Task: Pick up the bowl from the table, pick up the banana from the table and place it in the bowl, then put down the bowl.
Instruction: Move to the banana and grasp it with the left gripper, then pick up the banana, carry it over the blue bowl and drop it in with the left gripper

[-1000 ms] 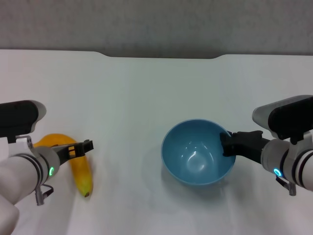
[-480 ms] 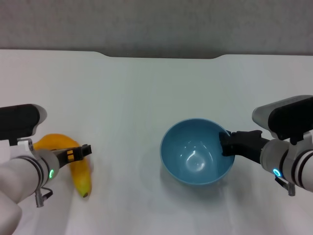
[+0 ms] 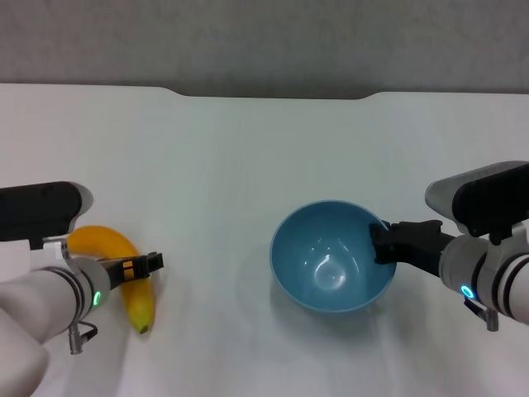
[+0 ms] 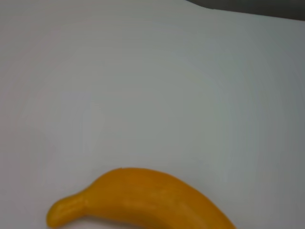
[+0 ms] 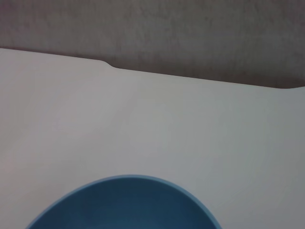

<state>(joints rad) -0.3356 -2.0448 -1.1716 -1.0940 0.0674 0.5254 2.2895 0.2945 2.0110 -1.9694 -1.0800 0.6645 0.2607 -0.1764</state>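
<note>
Nearest the robot on its left side, the banana [image 3: 124, 269] lies flat on the white worktop [image 3: 248, 165], curved, with its dark tip toward the near edge. The left hand [image 3: 149, 263] sits right over the banana's middle, its dark fingers reaching across the fruit toward the centre of the worktop. Those fingers are open, not closed on the banana, and the left wrist view shows none of them: only the banana [image 4: 138, 200], its narrow stem end free and bare white surface beyond it.

On the robot's right side, a little farther out, the light-blue bowl [image 3: 331, 269] is upright and holds nothing. The right hand [image 3: 382, 244] is at the bowl's rim on the side nearest that arm, and its dark fingers are clenched on the rim there. Whether the bowl's base touches the worktop or is just clear of it cannot be told. The right wrist view shows the bowl's [image 5: 124, 202] rim and blue inside close up.

Bowl and banana are well apart. Beyond them the worktop runs bare to its far edge, with its shallow notch [image 3: 273, 93] against the grey wall [image 3: 264, 41].
</note>
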